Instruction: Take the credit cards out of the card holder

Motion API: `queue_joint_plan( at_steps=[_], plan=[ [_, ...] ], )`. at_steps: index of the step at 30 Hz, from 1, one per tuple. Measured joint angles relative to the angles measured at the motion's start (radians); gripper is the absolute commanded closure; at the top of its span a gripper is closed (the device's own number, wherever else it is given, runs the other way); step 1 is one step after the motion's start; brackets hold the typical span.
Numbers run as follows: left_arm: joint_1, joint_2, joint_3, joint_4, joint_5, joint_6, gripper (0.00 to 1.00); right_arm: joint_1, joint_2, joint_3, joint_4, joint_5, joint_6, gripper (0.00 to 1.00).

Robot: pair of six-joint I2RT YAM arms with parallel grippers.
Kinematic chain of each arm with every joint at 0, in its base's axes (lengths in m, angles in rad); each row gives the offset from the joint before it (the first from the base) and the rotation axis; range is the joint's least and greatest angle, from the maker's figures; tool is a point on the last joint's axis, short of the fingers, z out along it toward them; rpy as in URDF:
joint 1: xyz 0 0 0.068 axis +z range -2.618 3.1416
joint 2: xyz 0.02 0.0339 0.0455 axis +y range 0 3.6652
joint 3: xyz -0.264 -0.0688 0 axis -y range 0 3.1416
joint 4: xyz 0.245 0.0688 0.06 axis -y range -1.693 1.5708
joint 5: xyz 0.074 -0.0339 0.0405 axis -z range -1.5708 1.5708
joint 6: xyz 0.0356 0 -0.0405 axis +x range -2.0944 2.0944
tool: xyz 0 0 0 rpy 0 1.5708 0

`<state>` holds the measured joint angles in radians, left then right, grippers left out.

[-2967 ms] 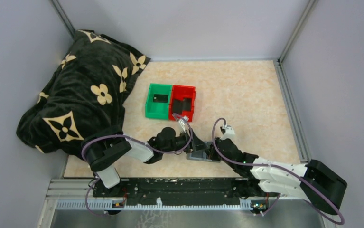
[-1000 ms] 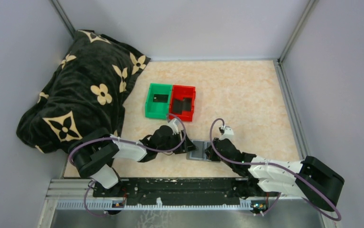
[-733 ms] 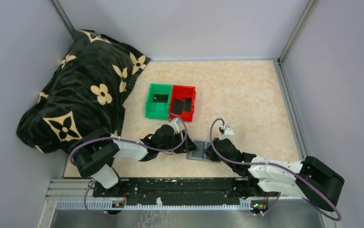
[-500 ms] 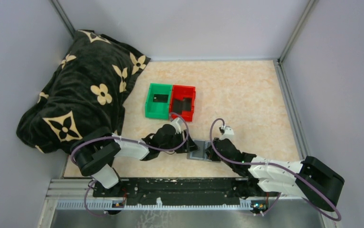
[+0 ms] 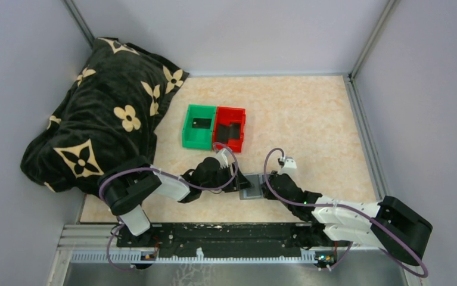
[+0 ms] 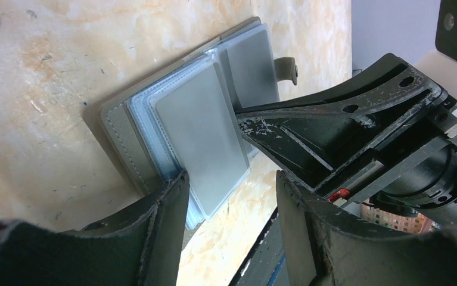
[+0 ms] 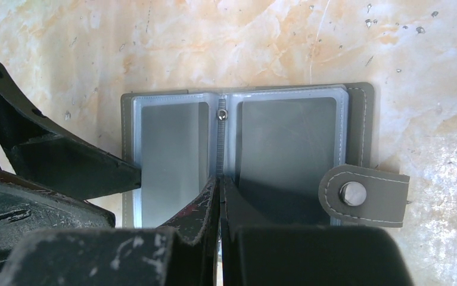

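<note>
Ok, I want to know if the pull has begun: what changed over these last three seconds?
The left gripper drew back off the card holder, then eased in again at its left edge; its open fingers now straddle the end of a grey card, nothing gripped yet. Unchanged: right gripper shut, pressing the holder's spine; holder lying open; green bin and red bin.

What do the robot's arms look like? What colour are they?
The left arm and right arm are black with white shells, and a thin purple cable loops along each. The left end effector and right end effector have two black, scratched fingers each.
</note>
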<state>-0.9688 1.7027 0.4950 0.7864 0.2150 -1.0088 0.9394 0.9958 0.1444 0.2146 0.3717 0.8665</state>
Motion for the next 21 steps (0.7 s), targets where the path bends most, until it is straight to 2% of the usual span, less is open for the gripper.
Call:
queue_joint_plan(
  at_steps=[21],
  plan=[
    [0.000,-0.033,0.004,-0.002,-0.012,0.013,0.40,0.000,-0.004,0.000,-0.005,0.002,0.000,1.00]
  ],
)
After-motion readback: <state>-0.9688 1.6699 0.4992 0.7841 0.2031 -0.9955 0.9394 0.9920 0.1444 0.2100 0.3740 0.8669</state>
